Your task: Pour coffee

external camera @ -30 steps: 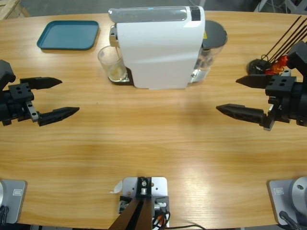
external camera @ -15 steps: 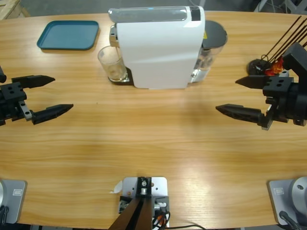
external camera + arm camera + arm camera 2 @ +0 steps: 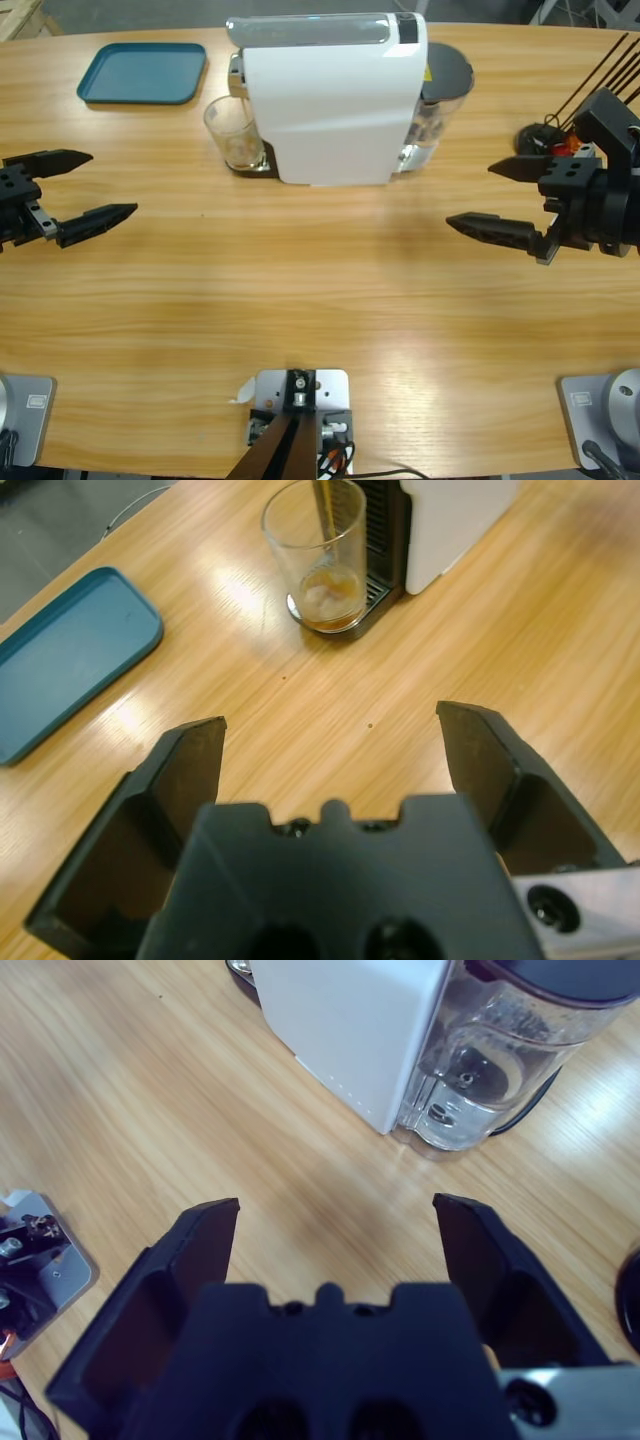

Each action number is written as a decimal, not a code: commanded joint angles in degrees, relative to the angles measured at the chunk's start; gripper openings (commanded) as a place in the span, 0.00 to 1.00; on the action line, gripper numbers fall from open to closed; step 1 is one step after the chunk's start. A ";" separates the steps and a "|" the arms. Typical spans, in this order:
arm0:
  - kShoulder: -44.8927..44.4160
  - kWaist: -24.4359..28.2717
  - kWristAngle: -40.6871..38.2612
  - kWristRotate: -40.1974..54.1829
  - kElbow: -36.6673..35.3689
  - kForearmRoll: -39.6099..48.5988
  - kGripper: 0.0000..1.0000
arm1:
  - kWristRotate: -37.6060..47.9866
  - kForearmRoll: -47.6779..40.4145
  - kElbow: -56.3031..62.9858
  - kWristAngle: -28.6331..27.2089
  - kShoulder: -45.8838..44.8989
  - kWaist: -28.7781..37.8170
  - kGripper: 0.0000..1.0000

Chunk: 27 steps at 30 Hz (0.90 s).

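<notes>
Left gripper [image 3: 92, 184] wide open, nothing between the jaws, nothing held; hovers over bare wood at the table's left edge, jaw tips aimed toward the middle. Same in left wrist view [image 3: 330, 735]: both black jaws splayed, only tabletop between them. Right gripper [image 3: 484, 196] likewise fully spread and empty, at the right side of the table, tips pointing inward; right wrist view [image 3: 335, 1220] confirms, just wood grain in the gap.

Ahead of left gripper, well apart: clear glass [image 3: 318, 552], upright, on the drip tray [image 3: 372, 600] of the white coffee machine [image 3: 330, 100], under the spout. Coffee [image 3: 328, 588] sits in the glass bottom: thin brown layer with paler tan top. From above, glass [image 3: 232, 132] stands touching the machine's left front, contents [image 3: 243, 152] barely readable.

Ahead of right gripper, well apart: machine's white corner [image 3: 350, 1025] and clear water tank [image 3: 500, 1055] with dark lid, attached at the machine's right rear. Tank [image 3: 443, 85] also visible from above.

Teal tray [image 3: 143, 73] at far left of the table [image 3: 320, 290], flat, apart from the glass and machine; seen also in left wrist view [image 3: 65, 665] off to the side of the jaws.

Black round base [image 3: 540, 138] with thin black sticks [image 3: 600, 70] and red-orange beads [image 3: 560, 147] just behind the right gripper, partly hidden by the arm; contact cannot be told.
</notes>
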 commanded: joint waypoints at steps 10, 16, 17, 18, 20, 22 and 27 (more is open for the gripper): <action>-4.64 -0.14 3.91 -0.98 2.71 -0.92 0.91 | 0.69 -0.66 2.22 -0.74 0.73 0.54 0.87; -4.44 -0.16 3.24 -0.84 2.80 -1.09 0.90 | 0.69 -0.66 2.22 -0.67 0.70 0.54 0.86; -4.27 -0.16 3.19 -0.84 2.80 -1.18 0.90 | 0.69 -0.66 2.26 -0.70 0.50 0.55 0.86; -4.07 -0.16 3.19 -0.84 2.80 -1.30 0.90 | 0.69 -0.66 2.31 -0.74 0.36 0.55 0.86; -3.85 -0.16 2.99 -0.75 2.73 -1.36 0.90 | 0.69 -0.66 2.31 -0.74 0.33 0.55 0.86; -1.56 -0.14 2.84 -1.37 2.45 -1.41 0.90 | 0.69 -0.66 2.31 -0.74 0.42 0.54 0.86; 3.73 -0.14 1.57 -2.16 1.29 -2.15 0.90 | 0.86 -0.66 2.31 -0.83 0.33 0.55 0.86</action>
